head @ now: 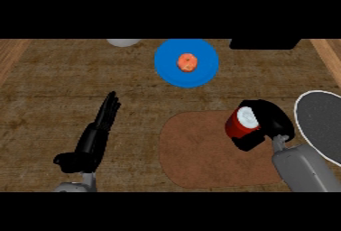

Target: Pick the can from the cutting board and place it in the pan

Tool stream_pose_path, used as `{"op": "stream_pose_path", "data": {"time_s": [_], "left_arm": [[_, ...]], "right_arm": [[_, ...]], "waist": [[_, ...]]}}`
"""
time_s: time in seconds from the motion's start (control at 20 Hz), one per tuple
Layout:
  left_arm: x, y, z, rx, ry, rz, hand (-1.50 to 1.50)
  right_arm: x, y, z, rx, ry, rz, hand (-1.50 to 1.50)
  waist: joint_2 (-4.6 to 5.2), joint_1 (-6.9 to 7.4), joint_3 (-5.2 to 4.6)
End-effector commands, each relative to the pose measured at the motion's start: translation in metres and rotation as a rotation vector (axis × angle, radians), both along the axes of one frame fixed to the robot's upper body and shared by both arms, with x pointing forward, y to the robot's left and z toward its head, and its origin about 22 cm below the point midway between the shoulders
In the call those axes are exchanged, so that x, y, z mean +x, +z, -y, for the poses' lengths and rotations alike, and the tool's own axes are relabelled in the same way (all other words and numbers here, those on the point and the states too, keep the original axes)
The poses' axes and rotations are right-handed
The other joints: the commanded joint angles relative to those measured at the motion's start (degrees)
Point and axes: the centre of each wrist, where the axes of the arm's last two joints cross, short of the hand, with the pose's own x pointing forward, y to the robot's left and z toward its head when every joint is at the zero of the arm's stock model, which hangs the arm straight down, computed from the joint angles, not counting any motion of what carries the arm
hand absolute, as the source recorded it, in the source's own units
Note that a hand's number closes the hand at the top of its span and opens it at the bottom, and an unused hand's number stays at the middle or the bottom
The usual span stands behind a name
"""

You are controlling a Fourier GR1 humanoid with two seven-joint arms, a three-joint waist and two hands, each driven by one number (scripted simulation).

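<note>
Risks tipping the red can (244, 123) out of the grasp on the way to the pan (324, 124), if carried tilted or knocked on the pan's rim. Right hand (269, 121) curled round the can, above the cutting board (200, 153)'s right part. Left hand (100, 126) resting open, fingers straight, at left.

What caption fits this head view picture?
Right hand curls round the red can above the cutting board, beside the pan.
</note>
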Motion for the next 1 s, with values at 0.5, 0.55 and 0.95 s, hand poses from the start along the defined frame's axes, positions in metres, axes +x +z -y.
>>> {"op": "stream_pose_path", "data": {"time_s": [0.5,0.55,0.95], "left_arm": [[0.003,0.016,0.0,-0.005,0.021,-0.02,0.0],[-0.011,0.013,-0.013,0.004,0.024,-0.011,0.0],[0.003,0.013,-0.019,-0.011,-0.002,-0.009,0.0]], "right_arm": [[-0.096,0.022,-0.042,-0.055,-0.126,0.289,1.5],[-0.089,0.019,-0.035,-0.141,-0.148,0.346,1.5],[-0.113,0.092,-0.036,-0.017,-0.305,0.631,1.5]], "waist": [[0.67,-0.81,0.66],[0.67,-0.39,0.66],[0.85,-0.45,0.66]]}}
